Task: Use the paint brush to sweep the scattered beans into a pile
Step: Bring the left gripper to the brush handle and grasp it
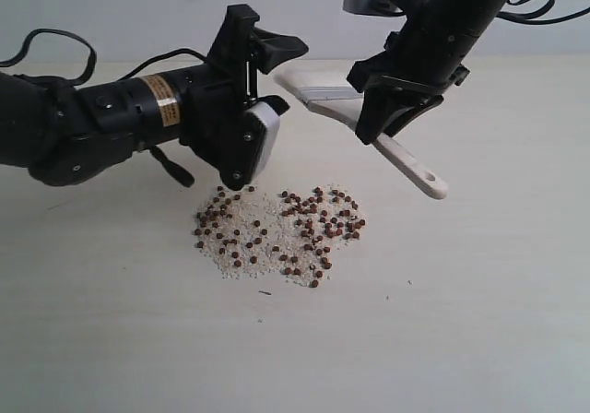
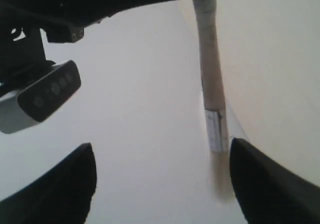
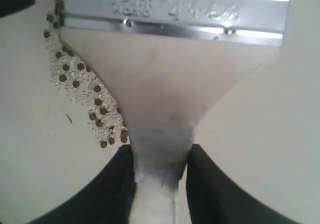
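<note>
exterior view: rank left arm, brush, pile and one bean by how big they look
1. left arm
2. pile
3. brush, partly hidden, so its rank against the pile is unsure
4. bean

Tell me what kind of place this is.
Probably a robot lab bench: a bare pale table, a plain wall, a left arm, and a right arm holding a brush near scattered beans.

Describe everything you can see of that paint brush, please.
The paint brush is wide and flat: silver metal band stamped with characters, pale wooden handle narrowing to a hole at its end. The right claw grips the handle's neck, holding it tilted, beyond the beans in the exterior view. Its bristles are pale and show beyond the metal band.
</note>
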`<state>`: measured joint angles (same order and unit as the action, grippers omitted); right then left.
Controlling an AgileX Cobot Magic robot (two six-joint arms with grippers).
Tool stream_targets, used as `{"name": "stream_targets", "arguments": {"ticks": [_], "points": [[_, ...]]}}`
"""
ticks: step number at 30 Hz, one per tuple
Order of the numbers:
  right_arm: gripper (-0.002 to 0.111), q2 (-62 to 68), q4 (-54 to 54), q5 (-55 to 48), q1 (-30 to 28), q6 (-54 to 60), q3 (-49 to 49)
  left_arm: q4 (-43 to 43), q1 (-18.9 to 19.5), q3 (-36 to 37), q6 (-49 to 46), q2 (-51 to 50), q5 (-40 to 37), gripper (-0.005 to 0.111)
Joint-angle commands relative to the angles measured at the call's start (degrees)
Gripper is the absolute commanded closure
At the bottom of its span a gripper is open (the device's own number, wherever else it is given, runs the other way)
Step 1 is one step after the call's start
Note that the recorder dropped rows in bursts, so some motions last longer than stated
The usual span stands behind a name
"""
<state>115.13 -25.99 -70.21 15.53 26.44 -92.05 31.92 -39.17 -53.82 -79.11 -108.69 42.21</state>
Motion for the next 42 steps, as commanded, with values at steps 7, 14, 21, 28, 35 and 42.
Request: {"name": "stream_targets", "arguments": {"ticks": [7,14,21,28,35,42], "points": [[0.108,-0.54,-3.86,0.24,-0.21,1.96,-0.54,0.43,-2.76,-3.90,-4.63,-5.34,0.01,0.040],[0.108,-0.43,-4.00,0.24,-0.21,2.35,-0.54,0.51,-3.31,-4.85,-4.53,-5.34,-1.75,0.055],[0.108,-0.43,-4.00,0.24,-0.21,2.35,-0.54,0.48,-4.80,-6.82,-3.99,-5.34,-7.38,0.056],[0.108,-0.43,-3.99,0.24,-0.21,3.88,-0.54,0.15,-4.80,-7.70,3.11,-5.34,-8.19,0.066],[0.108,-0.43,-3.99,0.24,-0.21,4.52,-0.54,0.15,-4.80,-7.83,4.23,-5.34,-10.01,0.083],[0.107,-0.43,-3.99,0.24,-0.21,4.67,-0.54,0.15,-4.80,-7.83,4.65,-5.34,-10.39,0.107]]}}
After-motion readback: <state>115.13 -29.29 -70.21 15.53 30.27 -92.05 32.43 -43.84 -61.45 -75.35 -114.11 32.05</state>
